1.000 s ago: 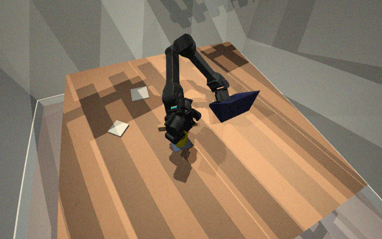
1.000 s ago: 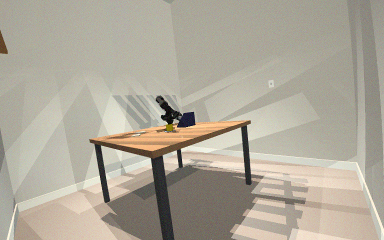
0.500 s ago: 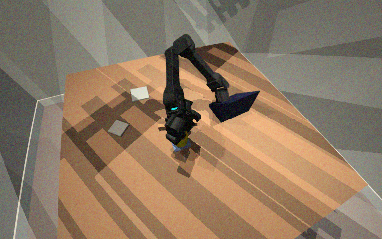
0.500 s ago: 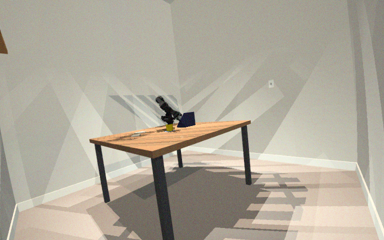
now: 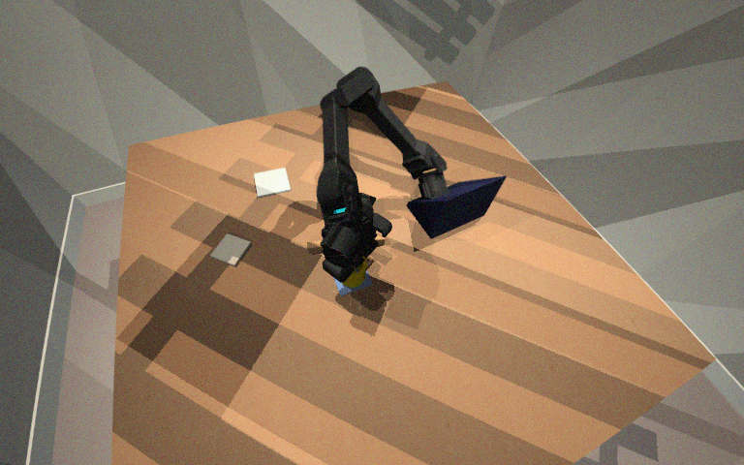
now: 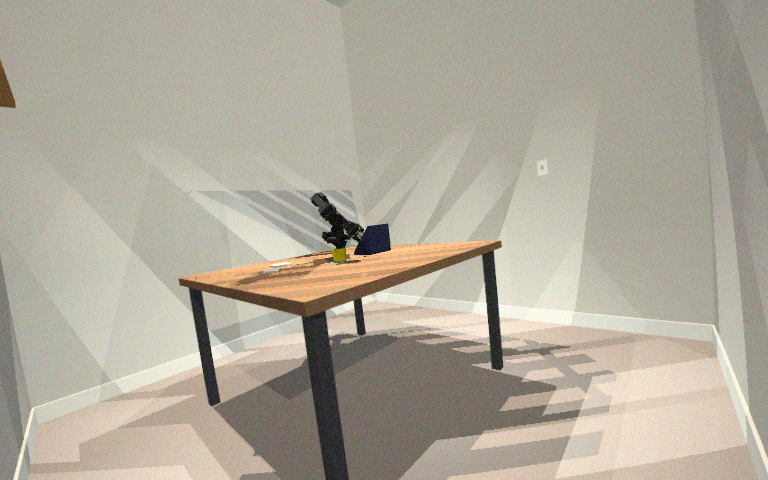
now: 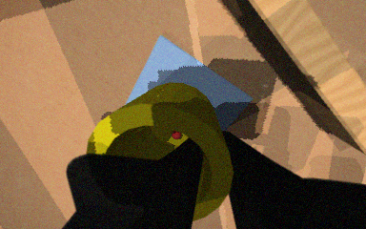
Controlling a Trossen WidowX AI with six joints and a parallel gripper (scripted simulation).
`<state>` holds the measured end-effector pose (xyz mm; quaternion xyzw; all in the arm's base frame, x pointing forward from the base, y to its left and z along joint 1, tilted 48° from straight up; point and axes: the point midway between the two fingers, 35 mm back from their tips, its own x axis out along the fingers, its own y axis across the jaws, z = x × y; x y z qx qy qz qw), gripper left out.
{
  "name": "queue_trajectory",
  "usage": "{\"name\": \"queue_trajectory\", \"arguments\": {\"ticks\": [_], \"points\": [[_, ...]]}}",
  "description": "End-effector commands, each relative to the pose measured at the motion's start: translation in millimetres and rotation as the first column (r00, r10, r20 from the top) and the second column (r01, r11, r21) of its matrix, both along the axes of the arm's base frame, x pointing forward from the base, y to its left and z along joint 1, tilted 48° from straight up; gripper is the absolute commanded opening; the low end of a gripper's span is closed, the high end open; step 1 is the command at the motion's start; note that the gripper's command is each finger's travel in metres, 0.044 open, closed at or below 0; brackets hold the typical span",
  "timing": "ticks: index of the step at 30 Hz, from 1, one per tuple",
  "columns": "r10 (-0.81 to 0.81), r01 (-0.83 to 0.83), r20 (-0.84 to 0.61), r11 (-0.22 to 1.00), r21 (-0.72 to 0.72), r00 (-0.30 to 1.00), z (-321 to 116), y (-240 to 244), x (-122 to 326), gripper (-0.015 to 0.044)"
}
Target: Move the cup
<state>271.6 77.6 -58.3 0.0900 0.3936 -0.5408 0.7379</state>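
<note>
The yellow cup (image 5: 356, 278) (image 6: 339, 255) (image 7: 132, 115) is upright over the blue pad (image 5: 342, 289) (image 7: 165, 53). I see no gap under it. My gripper (image 5: 360, 265) (image 6: 339, 247) (image 7: 212, 135) points down at the cup and is shut on its wall, with one finger inside the cup and the other outside. A red marble (image 7: 176, 135) shows inside; the fingers hide much of the inside. One pale pad (image 5: 271, 181) (image 6: 280, 264) lies farther back on the left, and another pad (image 5: 227, 247), partly in shadow, lies left of the cup.
A wooden bar (image 7: 333, 62) lies close to the cup, mostly hidden under the arm in the top view. A dark blue wedge-shaped block (image 5: 457, 208) (image 6: 374, 239) stands to the right, by the arm's lower part. Striped shadows cross the wooden table (image 5: 480, 368) (image 6: 376, 273).
</note>
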Motion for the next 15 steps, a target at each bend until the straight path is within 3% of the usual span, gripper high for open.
{"name": "queue_trajectory", "arguments": {"ticks": [1,5,15], "points": [[0.000,0.000,0.001,1.000,0.001,1.000,0,0,0,0.0027],[0.000,0.000,0.001,1.000,0.001,1.000,0,0,0,0.0000],[0.004,-0.004,-0.003,1.000,0.000,1.000,19,21,-3,0.0000]]}}
